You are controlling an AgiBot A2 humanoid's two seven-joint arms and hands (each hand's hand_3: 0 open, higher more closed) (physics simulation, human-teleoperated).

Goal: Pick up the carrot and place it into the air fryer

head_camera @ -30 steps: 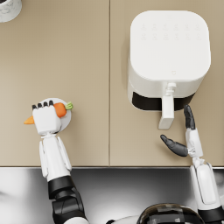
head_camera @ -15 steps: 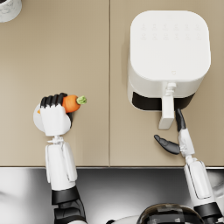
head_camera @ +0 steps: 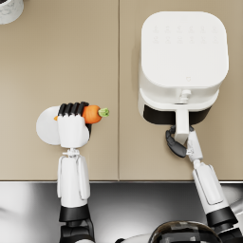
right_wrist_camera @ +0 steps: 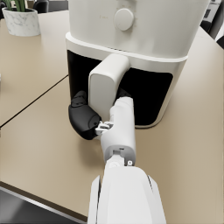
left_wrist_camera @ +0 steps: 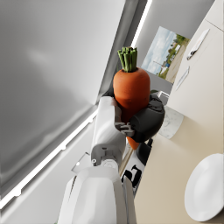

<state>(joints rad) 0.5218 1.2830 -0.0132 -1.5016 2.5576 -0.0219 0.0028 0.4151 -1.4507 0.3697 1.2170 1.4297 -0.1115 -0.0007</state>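
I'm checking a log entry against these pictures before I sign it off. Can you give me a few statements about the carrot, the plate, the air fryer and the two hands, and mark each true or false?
1. The left hand holds the carrot. True.
2. The carrot lies flat on the white plate. False: it is in the left hand, lifted off the plate.
3. The right hand is at the handle of the air fryer. True.
4. The carrot's green top points away from the air fryer. False: in the head view it points toward it.
5. The right hand holds a second carrot. False: only one carrot shows, in the left hand.
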